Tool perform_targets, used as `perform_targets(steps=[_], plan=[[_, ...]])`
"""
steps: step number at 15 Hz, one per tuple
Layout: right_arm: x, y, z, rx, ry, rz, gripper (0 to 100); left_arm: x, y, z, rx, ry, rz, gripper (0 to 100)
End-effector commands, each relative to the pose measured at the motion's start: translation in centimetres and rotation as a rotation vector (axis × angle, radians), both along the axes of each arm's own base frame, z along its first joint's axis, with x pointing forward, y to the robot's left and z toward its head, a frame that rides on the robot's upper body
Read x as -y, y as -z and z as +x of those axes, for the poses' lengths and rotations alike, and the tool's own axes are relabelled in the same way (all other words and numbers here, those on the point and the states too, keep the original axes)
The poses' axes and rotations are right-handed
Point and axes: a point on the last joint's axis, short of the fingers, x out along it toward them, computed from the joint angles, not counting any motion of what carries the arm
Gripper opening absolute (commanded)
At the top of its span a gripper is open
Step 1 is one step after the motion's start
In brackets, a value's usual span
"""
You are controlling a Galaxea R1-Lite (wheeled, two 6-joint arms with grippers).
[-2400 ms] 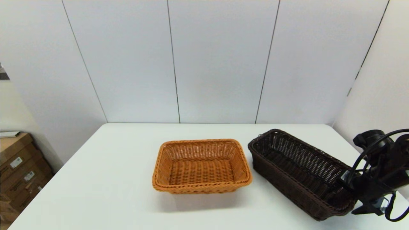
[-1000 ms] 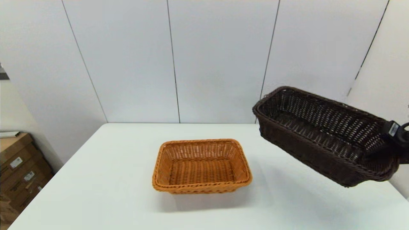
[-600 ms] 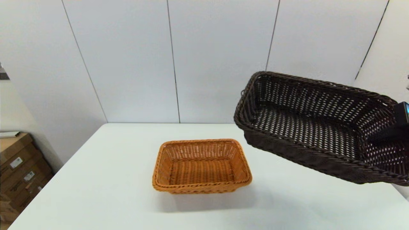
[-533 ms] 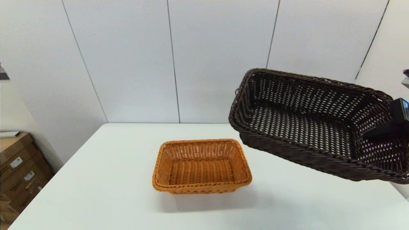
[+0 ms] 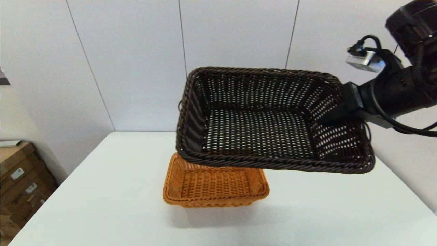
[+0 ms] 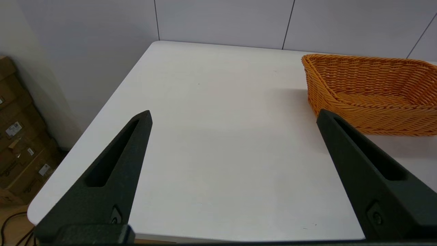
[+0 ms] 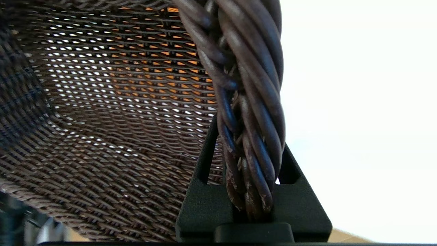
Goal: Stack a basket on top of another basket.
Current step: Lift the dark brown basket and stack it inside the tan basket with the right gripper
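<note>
The dark brown basket (image 5: pixel 259 133) hangs in the air, tilted, above and a little right of the orange-tan basket (image 5: pixel 215 186), hiding most of that basket's far rim. My right gripper (image 5: pixel 336 114) is shut on the dark basket's right-hand braided rim (image 7: pixel 249 85), one finger inside the wall and one outside. Orange shows through the dark basket's weave (image 7: pixel 112 85) in the right wrist view. The orange-tan basket (image 6: pixel 372 92) sits upright on the white table (image 5: pixel 102 205). My left gripper (image 6: pixel 235 116) is open over the table's near left part, clear of both baskets.
Cardboard boxes (image 5: pixel 20 177) stand on the floor beyond the table's left edge. Grey wall panels (image 5: pixel 136 61) close the back and right sides. Bare table surface lies left of and in front of the orange-tan basket.
My right arm has carried the dark brown basket up off the table and leftward; it now hangs over the orange-tan basket. The orange-tan basket has not moved.
</note>
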Motion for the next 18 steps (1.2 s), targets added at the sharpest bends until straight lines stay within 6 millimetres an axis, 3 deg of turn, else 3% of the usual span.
perform_targets(steps=[1,8,12,18], plan=[[-6.3,2.8,3.2,-0.068,-0.161,-0.031,0,0.0,0.0,0.0,0.0,-0.001,-0.001,100],[-11.4,8.0,8.1,-0.159,-0.222,-0.071,0,0.0,0.0,0.0,0.0,-0.001,-0.001,100],[-12.4,10.9,10.6,-0.144,-0.179,-0.101,0,0.0,0.0,0.0,0.0,-0.001,-0.001,100],[-12.3,12.5,11.4,-0.186,-0.153,-0.111,0,0.0,0.0,0.0,0.0,-0.001,-0.001,100]])
